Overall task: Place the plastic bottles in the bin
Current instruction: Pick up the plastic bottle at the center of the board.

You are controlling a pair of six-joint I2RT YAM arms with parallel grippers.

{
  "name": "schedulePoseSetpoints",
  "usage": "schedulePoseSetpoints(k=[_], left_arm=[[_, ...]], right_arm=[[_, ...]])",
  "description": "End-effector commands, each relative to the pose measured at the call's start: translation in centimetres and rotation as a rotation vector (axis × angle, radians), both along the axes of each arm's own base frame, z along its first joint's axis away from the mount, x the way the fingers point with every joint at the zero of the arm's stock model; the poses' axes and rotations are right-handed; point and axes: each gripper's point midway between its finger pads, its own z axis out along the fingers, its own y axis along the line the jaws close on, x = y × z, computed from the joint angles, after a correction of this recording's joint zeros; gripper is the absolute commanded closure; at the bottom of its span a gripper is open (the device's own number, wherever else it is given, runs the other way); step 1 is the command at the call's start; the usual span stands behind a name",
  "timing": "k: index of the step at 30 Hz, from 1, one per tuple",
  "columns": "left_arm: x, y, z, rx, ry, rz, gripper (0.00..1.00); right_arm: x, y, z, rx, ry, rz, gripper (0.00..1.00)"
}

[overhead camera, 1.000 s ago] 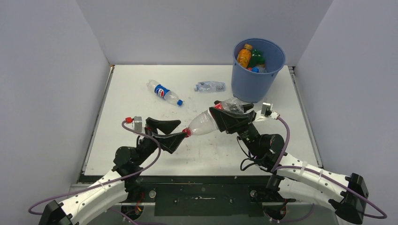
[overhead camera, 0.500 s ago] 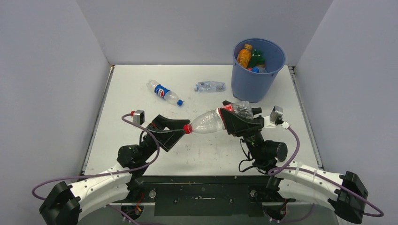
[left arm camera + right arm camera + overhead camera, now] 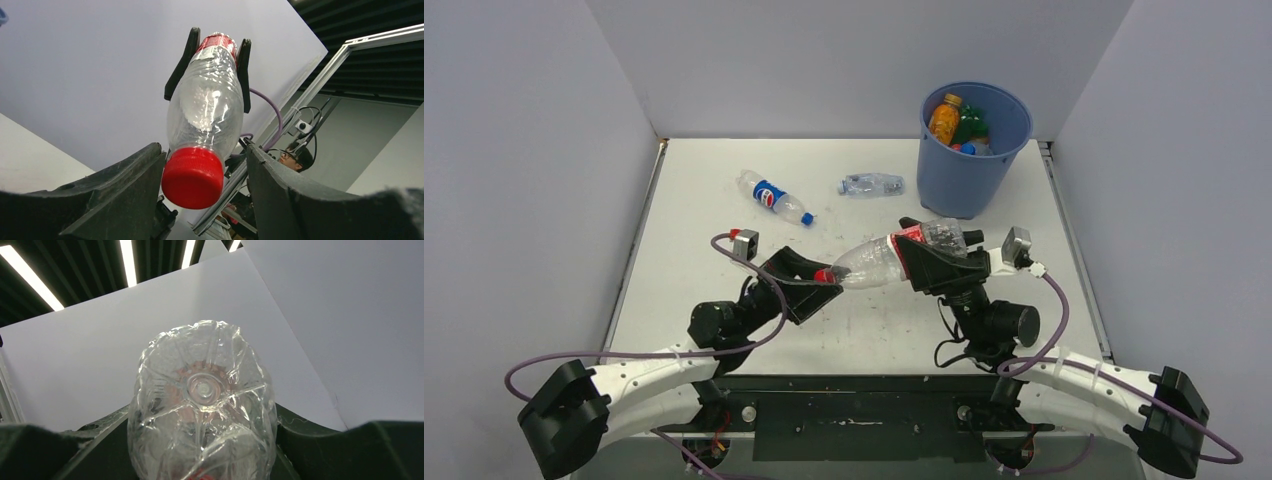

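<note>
Toward the near half of the white table (image 3: 704, 250), the left gripper (image 3: 827, 280) is held high with its jaws apart, one finger on either side of the red cap of a red-capped bottle (image 3: 874, 262). In the left wrist view the cap sits between the two dark fingers (image 3: 125, 190) of this gripper (image 3: 200, 167). It lies against or just beside the left-hand finger and a clear gap stands on the other side, so nothing is clamped here. The red-capped bottle (image 3: 205, 110) is clear with a red label, held off the table and nearly level, cap toward the left arm and base toward the right. The right gripper (image 3: 909, 255) is closed on its labelled body, one finger on each flank. The right wrist view shows the moulded base of the bottle (image 3: 202, 405) filling the space between that gripper's fingers (image 3: 60, 450). Farther back on the table lie two more bottles, both on their sides and well apart from the arms: a blue-labelled bottle (image 3: 774, 198) with a blue cap toward the left, and a plain clear bottle (image 3: 872, 184) near the middle, just beside the bin (image 3: 959, 185). The bin, a blue bucket, stands upright at the far right of the table. Inside it are an orange juice bottle (image 3: 944, 118), a green bottle (image 3: 971, 125) and other items that cannot be made out
</note>
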Motion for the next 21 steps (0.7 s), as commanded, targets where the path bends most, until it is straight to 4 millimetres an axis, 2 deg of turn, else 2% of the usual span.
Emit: schedulePoseSetpoints(k=[1,4,6,7,10,12,18,21], left_arm=[[-2.3,0.4,2.9,-0.085,-0.084,-0.095,0.43],[-2.4,0.7,2.8,-0.102,-0.085,-0.094,0.52],[-2.3,0.9,2.8,-0.105,-0.085,-0.077,0.54],[-2.2,0.9,2.8,-0.104,-0.083,-0.068,0.53],[-1.7,1.2,2.9,-0.107,-0.064,-0.038,0.38],[-1.6,1.3,3.1,-0.110,-0.063,-0.023,0.37],[-2.0,0.7,3.3,-0.091,-0.083,-0.058,0.55],[-2.2,0.3,3.3,-0.084,-0.086,-0.074,0.58]], right_arm=[[-1.3,-2.1,2.1,0.104,-0.051,0.004,0.95],[-1.3,-2.3,2.1,0.103,-0.052,0.000,0.95],[-1.4,-2.4,2.0,0.099,-0.051,0.001,0.95],[-1.4,-2.4,2.0,0.097,-0.052,0.002,0.95],[-1.5,-2.3,1.7,0.085,-0.052,0.003,0.95],[-1.4,-2.3,1.5,0.082,-0.046,0.002,0.95],[-1.4,-2.2,1.2,0.078,-0.041,0.004,0.95],[-1.4,-2.1,1.1,0.076,-0.040,0.007,0.95]])
